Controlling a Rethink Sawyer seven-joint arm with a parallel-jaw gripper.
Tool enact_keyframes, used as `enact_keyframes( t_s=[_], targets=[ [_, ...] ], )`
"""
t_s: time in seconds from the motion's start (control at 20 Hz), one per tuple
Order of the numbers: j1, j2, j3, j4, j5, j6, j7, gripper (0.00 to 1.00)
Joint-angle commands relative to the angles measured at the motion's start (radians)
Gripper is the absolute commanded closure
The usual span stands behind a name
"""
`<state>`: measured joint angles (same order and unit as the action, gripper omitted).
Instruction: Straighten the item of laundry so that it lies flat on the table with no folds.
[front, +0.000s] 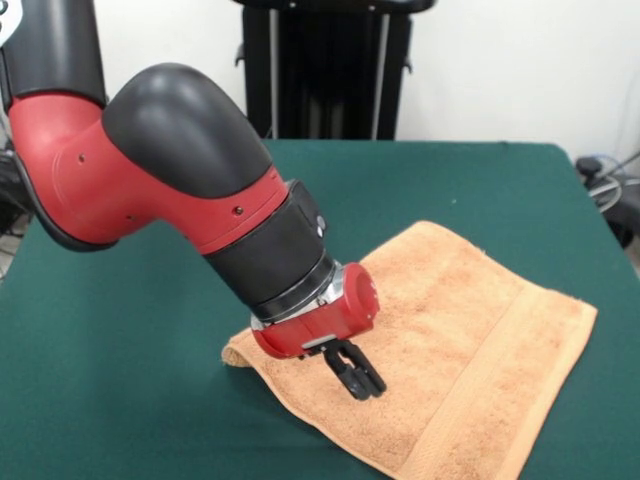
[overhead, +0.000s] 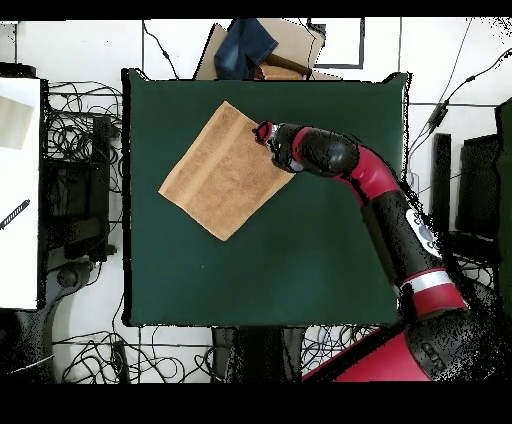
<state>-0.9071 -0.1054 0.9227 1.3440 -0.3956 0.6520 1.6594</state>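
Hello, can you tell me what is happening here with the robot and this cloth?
A red and black robot arm is working on an orange towel lying on a green table. Its gripper points down at the towel's edge, near a small curled-up corner. The rest of the towel looks spread out nearly flat. The gripper is shut.
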Motion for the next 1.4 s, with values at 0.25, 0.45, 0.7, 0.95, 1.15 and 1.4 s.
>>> enact_keyframes(
  t_s=[0.25,0.45,0.7,0.95,1.15,1.4],
  targets=[
    [0.043,0.056,0.036,0.027,0.004,0.034,-0.159,1.00],
    [0.045,0.067,0.039,0.043,-0.003,0.004,-0.145,1.00],
    [0.046,0.058,0.042,0.066,-0.005,-0.014,-0.119,1.00],
    [0.041,0.071,0.042,0.051,-0.007,0.000,-0.145,1.00],
    [0.038,0.078,0.044,0.040,0.000,0.019,-0.161,1.00],
    [0.039,0.064,0.048,0.047,0.013,0.034,-0.142,1.00]
  ],
)
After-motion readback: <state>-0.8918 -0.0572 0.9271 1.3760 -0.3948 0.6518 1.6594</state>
